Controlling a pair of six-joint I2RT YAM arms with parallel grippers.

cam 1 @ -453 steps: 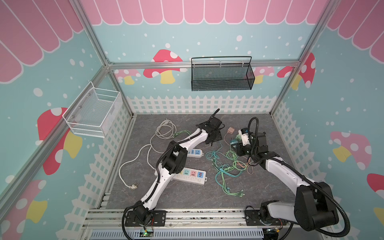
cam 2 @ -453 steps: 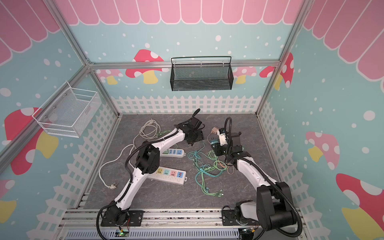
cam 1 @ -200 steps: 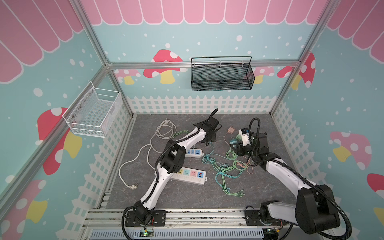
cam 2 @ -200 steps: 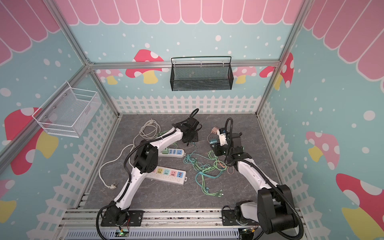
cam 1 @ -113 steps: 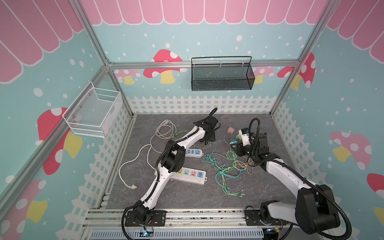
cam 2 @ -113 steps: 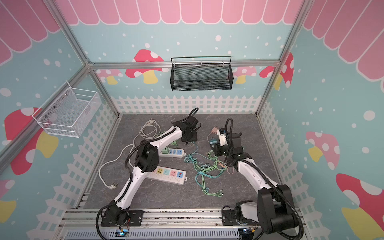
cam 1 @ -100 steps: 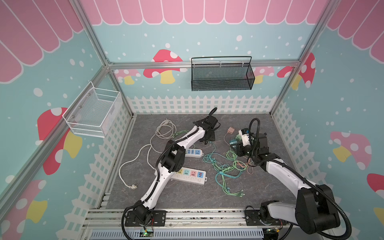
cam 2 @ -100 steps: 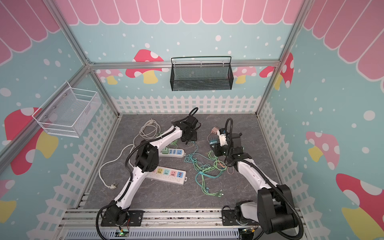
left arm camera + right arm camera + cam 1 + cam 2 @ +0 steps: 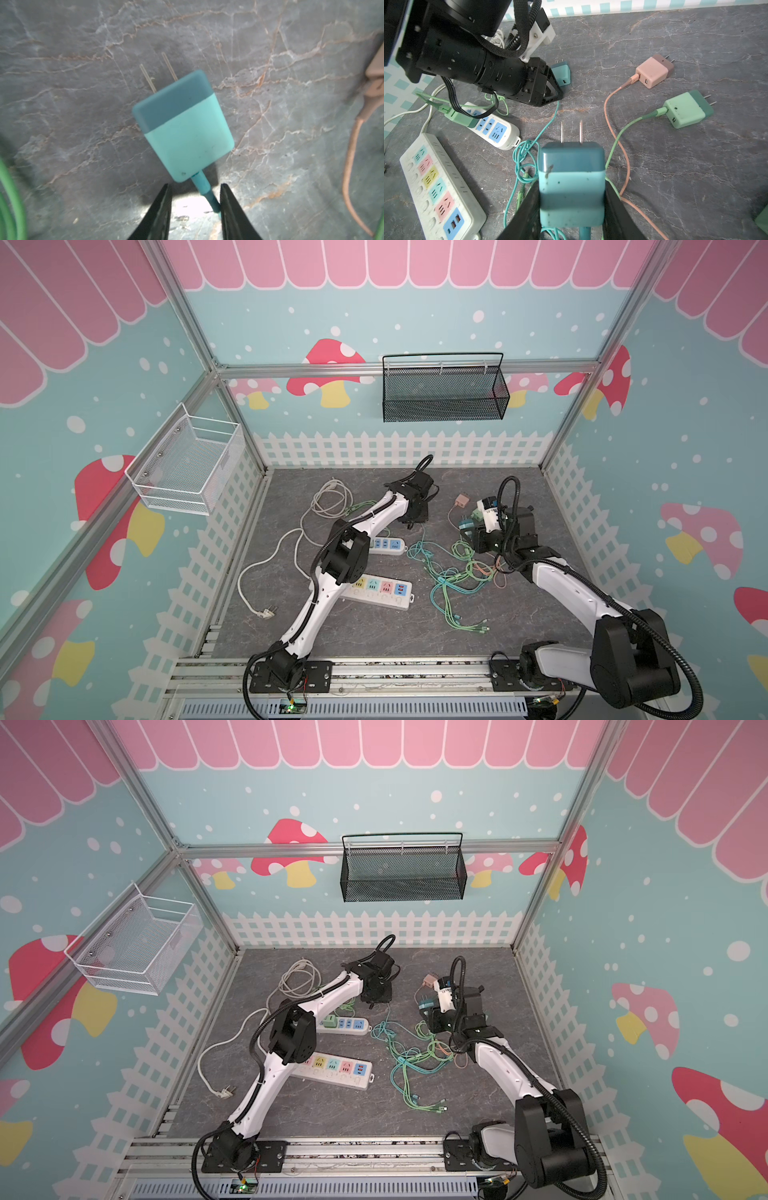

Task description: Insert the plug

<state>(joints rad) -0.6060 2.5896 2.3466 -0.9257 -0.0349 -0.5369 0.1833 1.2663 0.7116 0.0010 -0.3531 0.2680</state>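
Note:
My right gripper is shut on a two-tone teal plug and holds it above the table, prongs pointing forward; both top views show it. A second teal plug lies flat on the grey table. My left gripper stands low at its cable end, jaws apart, with only the plug's teal cable between the fingers, against one of them. A small white power strip and a long strip with coloured sockets lie to the left.
A pink plug and a green plug lie on the table beyond the right gripper. Tangled green and teal cables spread across the middle. A green plug sits in the small strip. A coiled white cord lies at the back left.
The left gripper has shifted a little toward the left at the back, and the teal cable tangle has slid left with it. The right arm has held still with its plug.

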